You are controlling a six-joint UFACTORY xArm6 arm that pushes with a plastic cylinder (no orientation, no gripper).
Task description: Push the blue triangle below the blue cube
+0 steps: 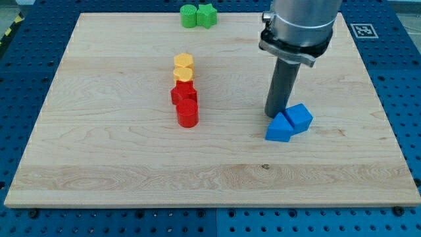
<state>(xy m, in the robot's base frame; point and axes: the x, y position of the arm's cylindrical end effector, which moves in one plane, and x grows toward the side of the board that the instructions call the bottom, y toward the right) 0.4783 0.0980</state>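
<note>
The blue cube (300,117) lies right of the board's middle. The blue triangle (279,128) lies against the cube's lower left side, touching it. My tip (274,116) comes down from the view's top and rests just above and to the left of the blue triangle, beside the cube's left edge, seemingly touching both. The rod's body hides part of the board behind it.
Two yellow blocks (183,67) and two red blocks (185,103) form a column left of the middle. Two green blocks (198,15) sit at the board's top edge. The wooden board (99,164) lies on a blue perforated table.
</note>
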